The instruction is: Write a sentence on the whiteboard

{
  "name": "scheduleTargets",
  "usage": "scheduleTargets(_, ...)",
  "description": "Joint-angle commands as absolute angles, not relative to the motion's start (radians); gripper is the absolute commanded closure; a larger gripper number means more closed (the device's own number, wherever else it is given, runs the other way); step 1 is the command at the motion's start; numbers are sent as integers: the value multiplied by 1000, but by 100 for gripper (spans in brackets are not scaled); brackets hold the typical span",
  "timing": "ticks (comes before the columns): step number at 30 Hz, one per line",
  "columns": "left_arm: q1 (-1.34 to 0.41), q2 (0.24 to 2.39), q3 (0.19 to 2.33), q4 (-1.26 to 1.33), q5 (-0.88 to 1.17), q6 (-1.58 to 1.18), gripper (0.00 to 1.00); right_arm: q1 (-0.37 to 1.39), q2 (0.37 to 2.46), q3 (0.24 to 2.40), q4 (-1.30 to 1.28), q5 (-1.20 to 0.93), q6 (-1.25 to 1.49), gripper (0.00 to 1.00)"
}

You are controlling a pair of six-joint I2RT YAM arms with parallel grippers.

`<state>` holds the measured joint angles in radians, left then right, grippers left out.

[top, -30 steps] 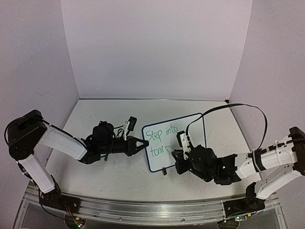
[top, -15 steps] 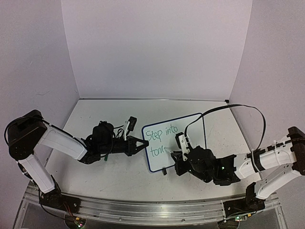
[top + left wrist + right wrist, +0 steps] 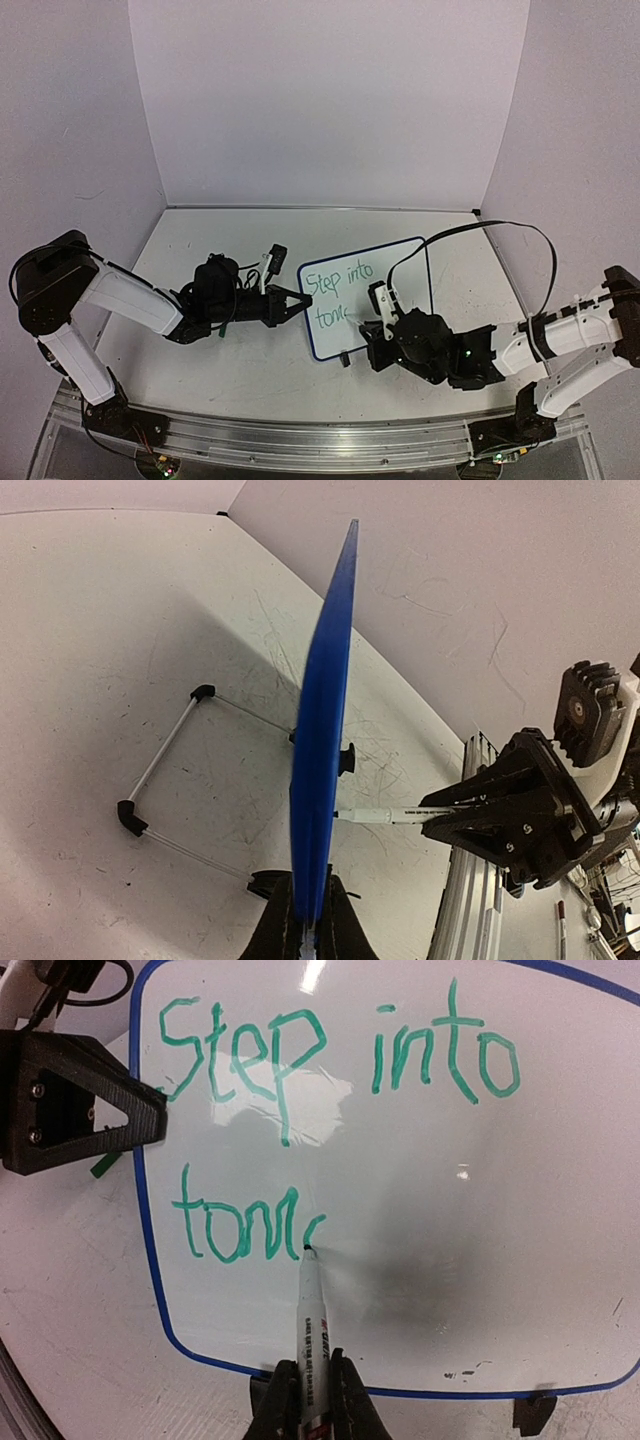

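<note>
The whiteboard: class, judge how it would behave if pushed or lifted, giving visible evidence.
Probably stiff: seen edge-on, the whiteboard looks thin yet straight. Likely light and apt to tip: it seems propped on a thin wire stand, with the left end effector clamping its edge. Its glossy face would likely be slippery.

Pale walls (image 3: pixel 330 100) enclose a scuffed white table (image 3: pixel 200 230), seemingly evenly lit.
</note>
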<state>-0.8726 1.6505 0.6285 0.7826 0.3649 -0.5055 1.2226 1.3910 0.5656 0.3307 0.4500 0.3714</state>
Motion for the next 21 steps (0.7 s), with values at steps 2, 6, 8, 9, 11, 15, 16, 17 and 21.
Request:
scheduleTargets(2, -879, 1638, 629, 737, 347, -504, 100, 1219, 1366, 544, 285, 476, 400, 100)
scheduleTargets(6, -879, 1636, 629, 737, 347, -505, 100, 1218, 1361, 544, 281, 501, 407, 100)
scheduleTargets(8, -879, 1636, 629, 737, 347, -503, 100, 1218, 1361, 551, 282, 514, 407, 100)
scheduleTargets(9, -879, 1636, 629, 737, 347, -504, 100, 1218, 1362, 556, 285, 520, 407, 100)
scheduleTargets(11, -879, 1637, 630, 738, 347, -505, 100, 1217, 1366, 566, 296, 533, 401, 100)
scheduleTargets(15, -879, 1633, 628, 737, 348, -505, 100, 1215, 1383, 587, 313, 552, 391, 100)
scheduleTargets(16, -879, 1630, 627, 736, 348, -505, 100, 1214, 1385, 592, 314, 555, 389, 100)
scheduleTargets(17, -879, 1628, 626, 737, 346, -505, 100, 1213, 1385, 595, 316, 557, 388, 100)
scheduleTargets(21, -879, 1626, 622, 735, 346, -505, 100, 1208, 1384, 605, 322, 562, 379, 100)
